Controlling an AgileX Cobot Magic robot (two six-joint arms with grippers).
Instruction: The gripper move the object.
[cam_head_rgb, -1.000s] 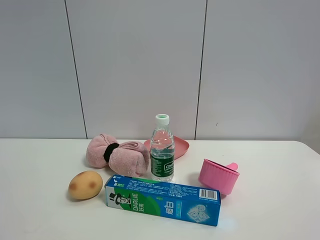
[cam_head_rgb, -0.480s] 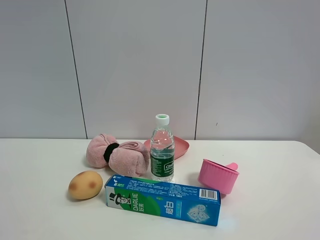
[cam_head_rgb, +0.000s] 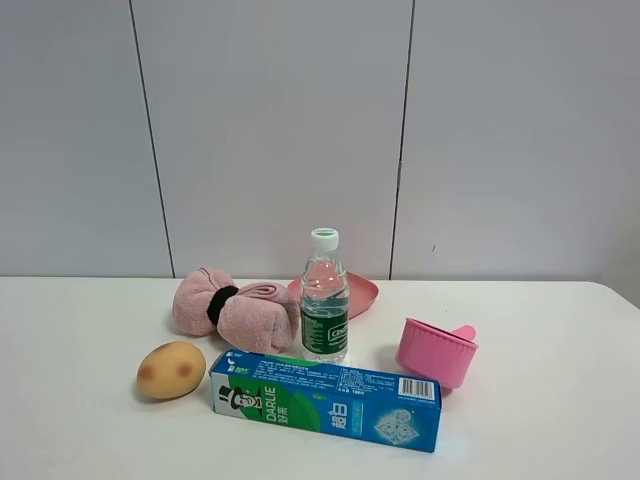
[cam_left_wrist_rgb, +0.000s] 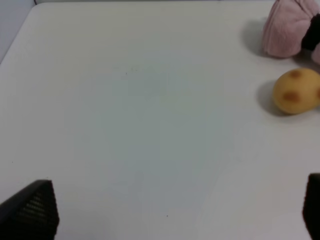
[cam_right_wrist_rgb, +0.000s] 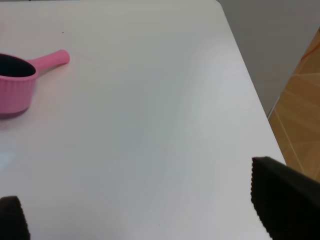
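The clear water bottle (cam_head_rgb: 325, 296) with a white cap and green label stands upright at the table's middle, behind the blue toothpaste box (cam_head_rgb: 325, 399). Neither gripper shows in the exterior high view. In the left wrist view my left gripper (cam_left_wrist_rgb: 175, 212) is open over bare white table, its black fingertips (cam_left_wrist_rgb: 31, 210) at the frame's corners. In the right wrist view my right gripper (cam_right_wrist_rgb: 145, 210) is open over bare table near the table's right edge. The bottle shows in neither wrist view.
A pink rolled towel (cam_head_rgb: 235, 310) with a black band and a potato (cam_head_rgb: 171, 369) lie left of the bottle. A pink handled cup (cam_head_rgb: 437, 351) stands to its right, a pink dish (cam_head_rgb: 358, 293) behind it. The table edge and floor (cam_right_wrist_rgb: 300, 95) show at the right.
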